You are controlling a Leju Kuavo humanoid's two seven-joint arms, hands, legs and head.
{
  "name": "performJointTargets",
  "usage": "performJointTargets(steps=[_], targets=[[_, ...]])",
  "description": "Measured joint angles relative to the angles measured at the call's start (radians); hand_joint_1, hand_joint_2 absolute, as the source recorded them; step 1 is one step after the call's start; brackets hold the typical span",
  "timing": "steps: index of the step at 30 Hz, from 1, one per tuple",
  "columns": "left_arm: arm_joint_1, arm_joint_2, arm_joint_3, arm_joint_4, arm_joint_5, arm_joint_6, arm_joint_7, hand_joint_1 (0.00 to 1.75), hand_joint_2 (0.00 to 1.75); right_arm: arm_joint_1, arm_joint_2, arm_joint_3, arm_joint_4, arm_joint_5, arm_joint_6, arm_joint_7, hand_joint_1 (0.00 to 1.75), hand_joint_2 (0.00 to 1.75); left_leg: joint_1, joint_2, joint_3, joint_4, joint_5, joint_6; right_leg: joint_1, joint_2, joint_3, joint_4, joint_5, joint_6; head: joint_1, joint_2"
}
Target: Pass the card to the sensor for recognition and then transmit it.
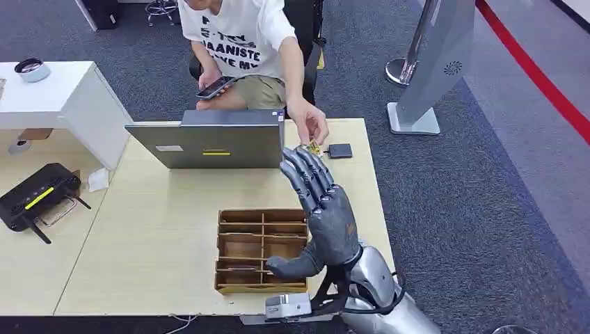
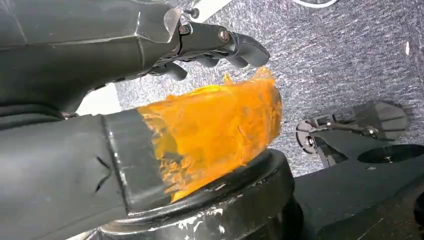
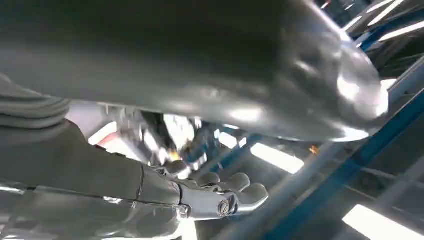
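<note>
My right hand [image 1: 323, 209] is raised over the right side of the light wooden table [image 1: 160, 229], palm turned left, fingers stretched forward and thumb spread, holding nothing. Just past its fingertips a person's hand [image 1: 309, 125] pinches a small yellow-green card [image 1: 314, 147]. The card hangs beside the small black square sensor [image 1: 340, 150] lying on the table's far right. In the right wrist view, my right hand's fingers [image 3: 225, 192] lie extended against ceiling lights. My left hand [image 2: 220, 45] hangs over grey carpet with its fingers loosely bent and nothing in them.
A grey laptop [image 1: 216, 142] stands open at the table's far side, facing the seated person. A brown wooden divided tray [image 1: 261, 250] sits near the front edge, left of my right hand. A black remote controller lies on the left desk. A grey stand [image 1: 431, 69] rises at the right.
</note>
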Motion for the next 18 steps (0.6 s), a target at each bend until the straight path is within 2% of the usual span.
performJointTargets(steps=[4,11,15,16,18], targets=[[-0.005,-0.001,-0.001,0.0,-0.009,-0.005,0.006,0.0,0.0,-0.062,-0.011,0.036,0.063,0.113,-0.041,0.075,0.0,0.0,0.0,0.0,0.0,0.0,0.0,0.0,0.0,0.0,0.0,0.0,0.0,0.0,0.0,0.0],[-0.012,-0.001,-0.002,0.0,-0.012,-0.006,0.01,0.0,0.0,-0.113,-0.017,0.061,0.124,0.129,-0.043,0.093,0.0,0.0,0.0,0.0,0.0,0.0,0.0,0.0,0.0,0.0,0.0,0.0,0.0,0.0,0.0,0.0],[-0.013,-0.001,-0.002,0.0,-0.02,-0.011,0.012,0.0,0.0,-0.135,-0.02,0.072,0.145,0.166,-0.044,0.124,0.0,0.0,0.0,0.0,0.0,0.0,0.0,0.0,0.0,0.0,0.0,0.0,0.0,0.0,0.0,0.0],[-0.014,-0.001,-0.003,0.0,-0.021,-0.014,0.012,0.0,0.0,-0.142,-0.02,0.073,0.151,0.171,-0.044,0.129,0.0,1.75,0.0,0.0,0.0,0.0,0.0,0.0,0.0,0.0,0.0,0.0,0.0,0.0,0.0,0.0],[-0.016,-0.002,-0.004,0.0,-0.028,-0.018,0.016,0.0,0.0,-0.164,-0.02,0.077,0.176,0.188,-0.042,0.143,0.0,1.75,0.0,0.0,0.0,0.0,0.0,0.0,0.0,0.0,0.0,0.0,0.0,0.0,0.0,0.0]])
